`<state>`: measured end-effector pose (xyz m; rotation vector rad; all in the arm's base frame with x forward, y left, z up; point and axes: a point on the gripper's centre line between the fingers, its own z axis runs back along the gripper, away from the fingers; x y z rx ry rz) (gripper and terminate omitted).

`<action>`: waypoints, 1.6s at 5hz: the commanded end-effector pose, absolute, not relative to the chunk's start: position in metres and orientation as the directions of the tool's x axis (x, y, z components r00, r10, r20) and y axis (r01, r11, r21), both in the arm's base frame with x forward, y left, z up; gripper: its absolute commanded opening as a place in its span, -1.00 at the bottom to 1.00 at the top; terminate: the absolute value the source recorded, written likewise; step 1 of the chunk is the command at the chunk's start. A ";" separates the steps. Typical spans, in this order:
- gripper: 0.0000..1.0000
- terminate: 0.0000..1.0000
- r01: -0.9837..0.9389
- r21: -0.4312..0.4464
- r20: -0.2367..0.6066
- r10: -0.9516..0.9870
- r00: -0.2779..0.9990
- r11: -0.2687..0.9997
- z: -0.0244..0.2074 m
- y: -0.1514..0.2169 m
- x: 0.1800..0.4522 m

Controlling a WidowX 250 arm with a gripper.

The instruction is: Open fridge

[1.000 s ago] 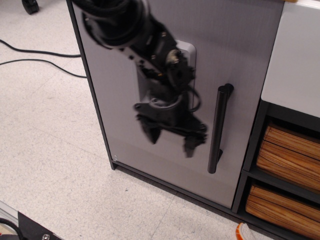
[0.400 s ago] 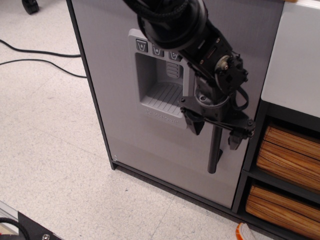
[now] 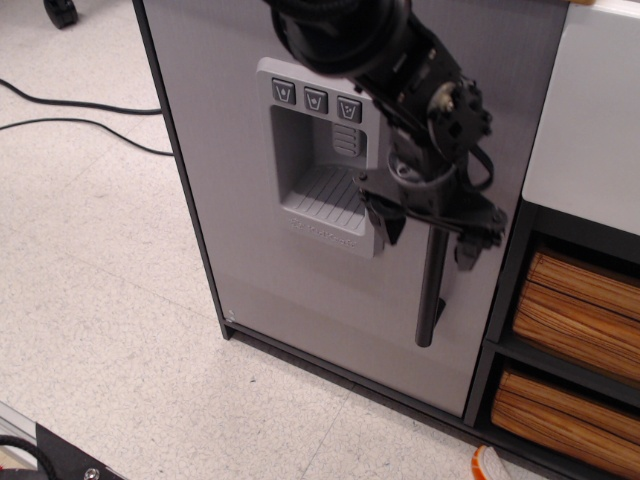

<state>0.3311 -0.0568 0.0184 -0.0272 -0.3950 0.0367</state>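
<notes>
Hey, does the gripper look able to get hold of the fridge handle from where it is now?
Probably yes. The open gripper sits over the handle, one finger on either side, and nothing lies between them.

Matt grey fridge [image 3: 240, 250] door, glossy black handle [image 3: 432, 290], wooden-slat baskets [image 3: 575, 310]

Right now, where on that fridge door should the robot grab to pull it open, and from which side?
The black bar handle, across its shaft. It stands upright and off the light-grey door, so one of the fingers fits each side, coming straight at the front. The gripper already straddles it, open.
</notes>
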 end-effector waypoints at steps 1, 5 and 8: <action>1.00 -1.00 -0.034 -0.065 0.485 0.062 0.872 0.997 0.060 -0.051 0.359; -1.00 -1.00 0.089 -0.074 0.494 -0.041 0.869 0.993 0.067 -0.052 0.339; -1.00 -1.00 0.172 -0.033 0.484 -0.134 0.864 0.985 0.067 -0.020 0.272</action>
